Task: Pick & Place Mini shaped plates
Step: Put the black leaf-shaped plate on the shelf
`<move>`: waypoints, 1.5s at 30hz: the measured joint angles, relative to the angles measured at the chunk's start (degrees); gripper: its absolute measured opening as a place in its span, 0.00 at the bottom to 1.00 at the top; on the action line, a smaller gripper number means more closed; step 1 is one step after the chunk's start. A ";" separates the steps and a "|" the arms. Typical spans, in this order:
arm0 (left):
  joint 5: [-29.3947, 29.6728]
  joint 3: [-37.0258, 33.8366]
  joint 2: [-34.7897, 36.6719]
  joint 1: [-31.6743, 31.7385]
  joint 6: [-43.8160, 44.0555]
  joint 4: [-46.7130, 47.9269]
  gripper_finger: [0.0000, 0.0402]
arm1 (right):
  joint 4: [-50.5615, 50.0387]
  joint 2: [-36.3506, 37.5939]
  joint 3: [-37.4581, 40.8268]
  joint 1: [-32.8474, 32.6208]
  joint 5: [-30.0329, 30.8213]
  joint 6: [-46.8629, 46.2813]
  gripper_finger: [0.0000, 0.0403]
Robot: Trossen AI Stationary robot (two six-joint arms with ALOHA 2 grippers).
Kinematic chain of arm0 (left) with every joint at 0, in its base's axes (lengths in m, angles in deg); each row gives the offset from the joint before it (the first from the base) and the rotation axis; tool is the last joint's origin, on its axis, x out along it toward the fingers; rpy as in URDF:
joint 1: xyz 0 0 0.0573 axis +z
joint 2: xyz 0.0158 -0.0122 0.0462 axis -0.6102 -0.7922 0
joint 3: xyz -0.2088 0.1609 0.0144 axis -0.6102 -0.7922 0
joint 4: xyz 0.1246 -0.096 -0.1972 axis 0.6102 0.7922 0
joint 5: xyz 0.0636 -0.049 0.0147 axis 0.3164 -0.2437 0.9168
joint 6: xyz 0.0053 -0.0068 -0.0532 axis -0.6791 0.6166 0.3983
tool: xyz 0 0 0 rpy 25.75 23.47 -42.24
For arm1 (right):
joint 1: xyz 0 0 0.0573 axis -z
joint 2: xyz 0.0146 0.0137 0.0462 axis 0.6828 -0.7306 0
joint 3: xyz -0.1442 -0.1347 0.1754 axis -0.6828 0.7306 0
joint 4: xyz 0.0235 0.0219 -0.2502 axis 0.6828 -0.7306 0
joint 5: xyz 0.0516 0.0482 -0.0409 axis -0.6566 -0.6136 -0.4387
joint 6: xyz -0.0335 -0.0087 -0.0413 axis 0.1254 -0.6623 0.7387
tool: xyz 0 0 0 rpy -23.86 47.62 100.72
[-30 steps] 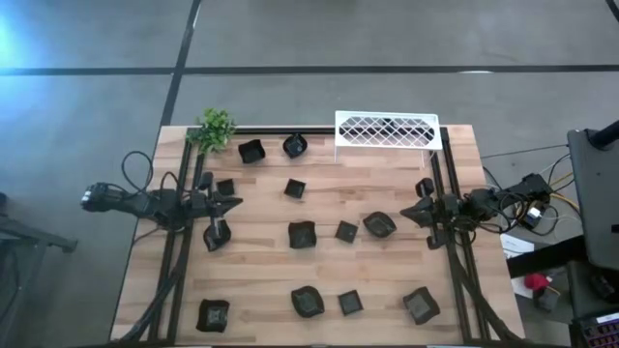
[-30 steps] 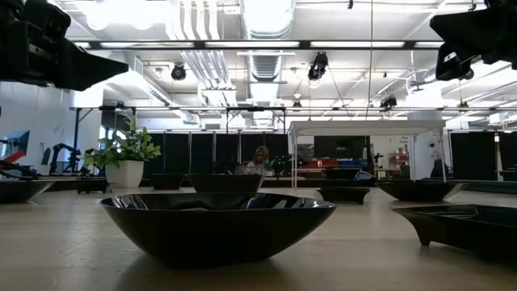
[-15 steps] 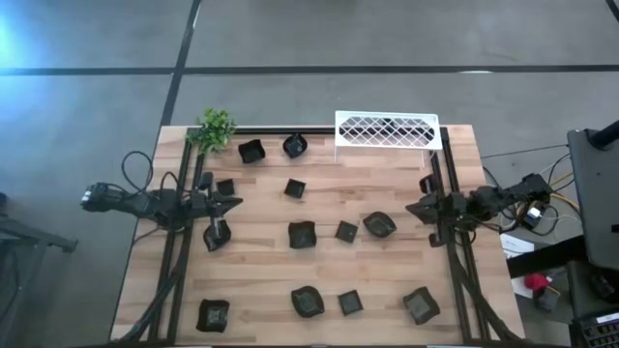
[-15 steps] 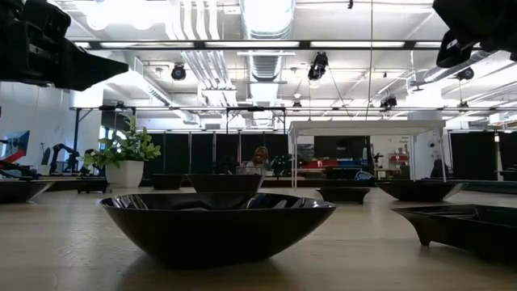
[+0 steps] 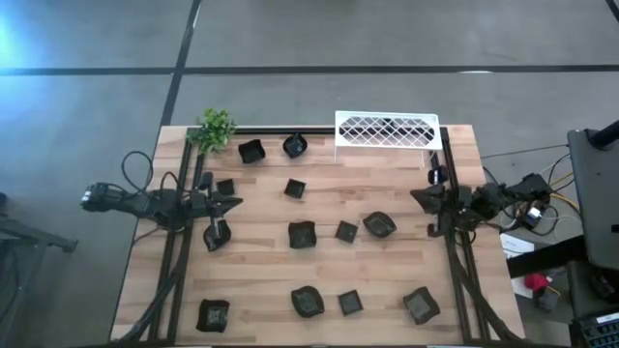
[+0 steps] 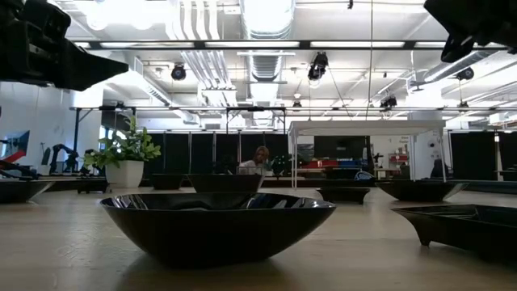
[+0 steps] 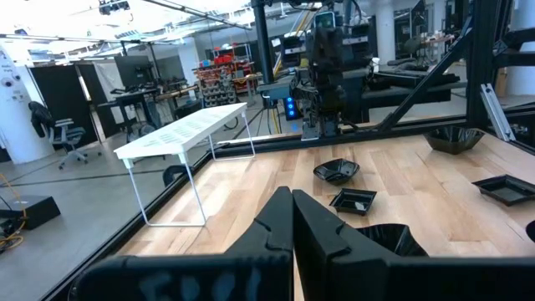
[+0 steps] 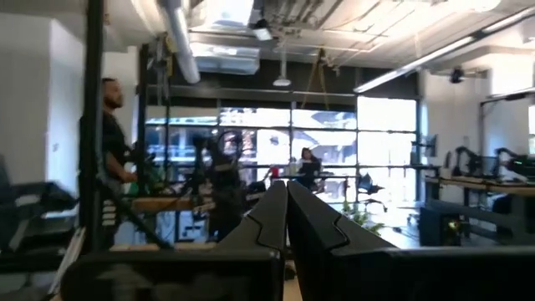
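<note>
The little black dishes [image 5: 302,234] lay scattered over the wooden table [image 5: 261,280], none of them in either claw. Two sat near the back edge between the green plant [image 5: 215,129] and the white rack [image 5: 387,130], a few were spread across the middle, and four more lined the front. From table height, a wide round bowl [image 6: 216,226] stood closest, with a flatter angular tray [image 6: 464,226] off to one side.

The left gripper [image 5: 235,203] hung above the left side of the table, clenched tight on nothing, with a small dish [image 5: 216,235] on the wood just in front of it. Through its own camera the two dark fingers [image 7: 280,221] met in a point.

The right gripper [image 5: 418,196] hovered over the table's right edge, likewise pressed shut and empty. A person [image 8: 109,159] stood in the room beyond.
</note>
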State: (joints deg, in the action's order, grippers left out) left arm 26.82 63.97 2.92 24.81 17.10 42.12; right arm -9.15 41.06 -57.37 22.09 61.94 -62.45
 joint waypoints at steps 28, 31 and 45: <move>0.00 0.00 0.00 0.02 0.00 0.01 0.00 | -38.71 -34.73 -24.86 0.00 22.94 -36.41 0.02; 0.00 0.00 0.02 0.01 0.00 0.02 0.00 | -44.81 -39.26 -27.53 0.20 22.93 -42.66 0.02; 0.00 0.00 0.01 0.01 -0.01 0.02 0.00 | -60.29 -56.80 -36.46 10.21 1.19 -61.21 0.02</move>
State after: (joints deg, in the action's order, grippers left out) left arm 26.82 63.97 2.93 24.82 17.09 42.14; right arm -69.44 -15.74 -93.83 32.30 63.13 -123.65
